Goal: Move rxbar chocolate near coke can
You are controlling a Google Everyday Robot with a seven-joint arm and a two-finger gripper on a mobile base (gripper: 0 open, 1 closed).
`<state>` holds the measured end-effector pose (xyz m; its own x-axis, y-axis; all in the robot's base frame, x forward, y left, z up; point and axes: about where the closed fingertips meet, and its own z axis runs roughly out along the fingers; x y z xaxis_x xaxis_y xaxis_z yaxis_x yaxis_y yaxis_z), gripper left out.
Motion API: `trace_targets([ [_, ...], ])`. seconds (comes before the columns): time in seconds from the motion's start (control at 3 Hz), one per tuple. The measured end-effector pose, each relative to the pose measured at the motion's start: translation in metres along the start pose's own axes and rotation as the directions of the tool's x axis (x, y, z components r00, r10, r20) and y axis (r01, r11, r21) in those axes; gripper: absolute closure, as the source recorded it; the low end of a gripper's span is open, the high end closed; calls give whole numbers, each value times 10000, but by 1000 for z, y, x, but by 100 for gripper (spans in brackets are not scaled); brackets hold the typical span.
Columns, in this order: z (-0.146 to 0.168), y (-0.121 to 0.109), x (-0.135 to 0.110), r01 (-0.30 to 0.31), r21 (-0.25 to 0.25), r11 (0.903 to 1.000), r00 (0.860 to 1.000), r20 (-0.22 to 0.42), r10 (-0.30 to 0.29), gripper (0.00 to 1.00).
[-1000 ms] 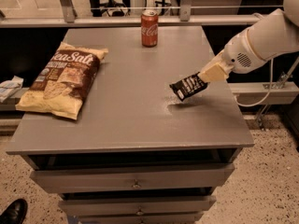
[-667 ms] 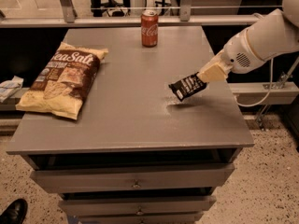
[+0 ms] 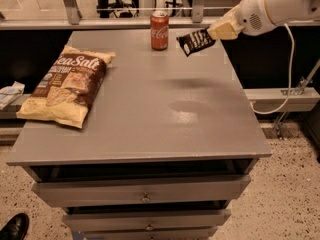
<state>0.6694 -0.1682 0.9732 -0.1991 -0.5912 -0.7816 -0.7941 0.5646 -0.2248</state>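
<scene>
At the bottom left corner, nearest the camera, the toe of a black shoe (image 3: pixel 15 226) rests on the speckled floor. Just beyond it rises the front of the grey desk (image 3: pixel 150 134), with stacked drawers (image 3: pixel 145 191) under its top, each with a small knob at the middle.

Further in, on the desk's left side, a large yellow-and-brown chip bag (image 3: pixel 65 86) lies flat, printed "Sea Salt", its length running from the near left edge toward the far middle. A soft dark shadow sits on the desktop right of centre.

Near the far edge, about midway across, the coke can (image 3: pixel 159 30) stands upright. Just to its right, apart from it, the rxbar chocolate (image 3: pixel 195 42) hangs tilted in the air over the far right part of the desk. Its left end dips toward the can and its right end is raised.

The pincer (image 3: pixel 212 34) is closed on that raised right end, its cream-coloured fingers pinching the black wrapper. The white arm (image 3: pixel 272 6) enters from the upper right corner and reaches leftward and slightly downward, a thick rounded section narrowing into the pincer. A pale cable (image 3: pixel 288 64) droops from the arm down the right side. Behind the desk runs a metal ledge.
</scene>
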Motion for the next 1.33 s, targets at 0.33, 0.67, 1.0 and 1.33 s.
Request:
trace_targets([
  [0.33, 54, -46, -31, 215, 95, 9997, 9993, 318, -218, 100],
  [0.67, 97, -60, -42, 267, -17, 9996, 9991, 322, -267, 100],
  [1.0, 133, -66, -40, 287, -89, 9995, 9996, 27, -287, 100],
  [1.33, 156, -69, -32, 283, -130, 9995, 9986, -452, -289, 85],
])
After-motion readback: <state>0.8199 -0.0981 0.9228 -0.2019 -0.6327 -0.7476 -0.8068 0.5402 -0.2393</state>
